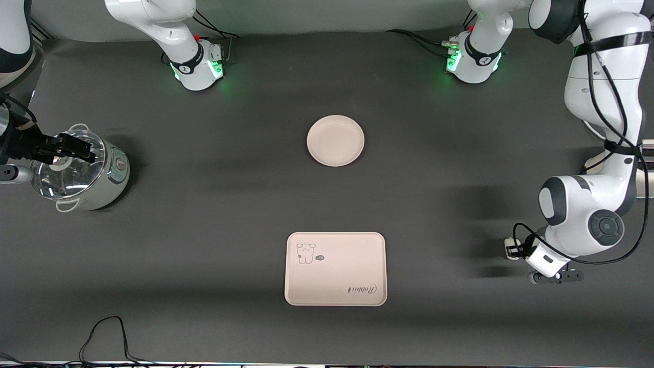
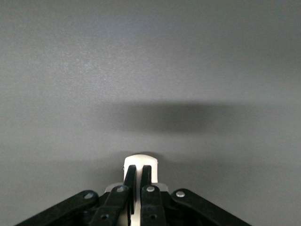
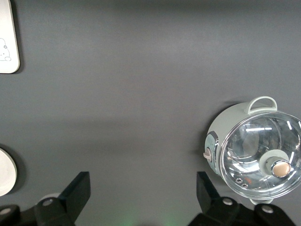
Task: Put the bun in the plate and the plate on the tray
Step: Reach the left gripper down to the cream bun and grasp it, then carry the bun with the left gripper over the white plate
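Observation:
The bun (image 1: 510, 243) is a small white piece at the left arm's end of the table. It shows at the fingertips in the left wrist view (image 2: 140, 160). My left gripper (image 1: 511, 250) (image 2: 139, 168) is low at the table there, its fingers drawn close together on the bun. The round plate (image 1: 335, 140) lies empty mid-table, its edge in the right wrist view (image 3: 4, 172). The tray (image 1: 335, 269) with the animal drawing lies nearer the front camera, its corner in the right wrist view (image 3: 7, 37). My right gripper (image 1: 84, 150) (image 3: 142, 183) is open and empty over a pot.
A pale green pot (image 1: 104, 179) (image 3: 217, 141) with a glass lid (image 3: 259, 155) stands at the right arm's end of the table. A black cable (image 1: 110, 332) loops at the table's front edge. The arms' bases (image 1: 199, 66) stand along the back.

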Robot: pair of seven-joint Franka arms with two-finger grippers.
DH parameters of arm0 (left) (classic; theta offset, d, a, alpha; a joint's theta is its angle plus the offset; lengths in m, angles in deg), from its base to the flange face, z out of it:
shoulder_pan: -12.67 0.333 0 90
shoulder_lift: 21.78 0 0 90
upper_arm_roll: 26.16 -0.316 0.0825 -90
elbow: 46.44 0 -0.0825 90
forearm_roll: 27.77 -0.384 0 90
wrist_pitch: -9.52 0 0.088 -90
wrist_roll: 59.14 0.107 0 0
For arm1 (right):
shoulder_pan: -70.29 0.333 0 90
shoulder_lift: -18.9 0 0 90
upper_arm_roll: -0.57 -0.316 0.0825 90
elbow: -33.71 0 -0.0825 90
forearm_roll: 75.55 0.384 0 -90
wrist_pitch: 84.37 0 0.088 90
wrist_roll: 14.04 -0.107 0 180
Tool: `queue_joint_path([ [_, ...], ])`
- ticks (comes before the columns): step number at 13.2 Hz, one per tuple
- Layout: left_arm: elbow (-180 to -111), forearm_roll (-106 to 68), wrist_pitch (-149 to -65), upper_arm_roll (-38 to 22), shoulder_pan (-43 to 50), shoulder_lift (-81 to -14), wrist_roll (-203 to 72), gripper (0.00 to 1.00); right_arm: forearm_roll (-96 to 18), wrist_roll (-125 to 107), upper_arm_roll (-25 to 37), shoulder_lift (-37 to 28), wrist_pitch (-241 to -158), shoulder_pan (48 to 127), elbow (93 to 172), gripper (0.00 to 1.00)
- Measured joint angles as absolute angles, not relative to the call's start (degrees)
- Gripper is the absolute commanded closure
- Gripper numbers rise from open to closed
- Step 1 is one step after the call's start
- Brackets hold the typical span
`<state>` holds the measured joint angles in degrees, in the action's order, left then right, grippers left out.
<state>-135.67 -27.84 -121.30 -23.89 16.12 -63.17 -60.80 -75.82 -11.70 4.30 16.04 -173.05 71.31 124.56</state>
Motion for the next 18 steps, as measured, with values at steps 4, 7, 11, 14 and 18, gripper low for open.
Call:
queue_joint_path([
  [4,-131.13,-27.49,-104.86,-22.96,12.58,-55.16,-62.88,0.94,-75.82,-11.7,4.3,16.04,-173.05,71.32,124.56,0.0],
  [7,-131.64,-27.21,-97.65,-22.61,3.86,-47.96,-72.72,0.93,-75.83,-11.69,4.3,16.04,-173.05,71.34,124.57,0.0],
  [11,-134.02,-26.96,-98.23,-21.33,-11.28,-46.16,-91.02,0.94,-75.83,-11.69,4.3,16.04,-173.05,71.36,124.58,0.0],
  [14,-137.63,-26.75,-104.72,-20.41,-20.67,-46.9,-101.2,0.93,-75.83,-11.69,4.31,16.04,-173.05,71.36,124.58,0.0],
  [18,-150.86,-26.34,-125.03,-20.28,-29.12,-49.35,-110.56,0.9,-75.83,-11.69,4.31,16.04,-173.05,71.36,124.61,0.0],
])
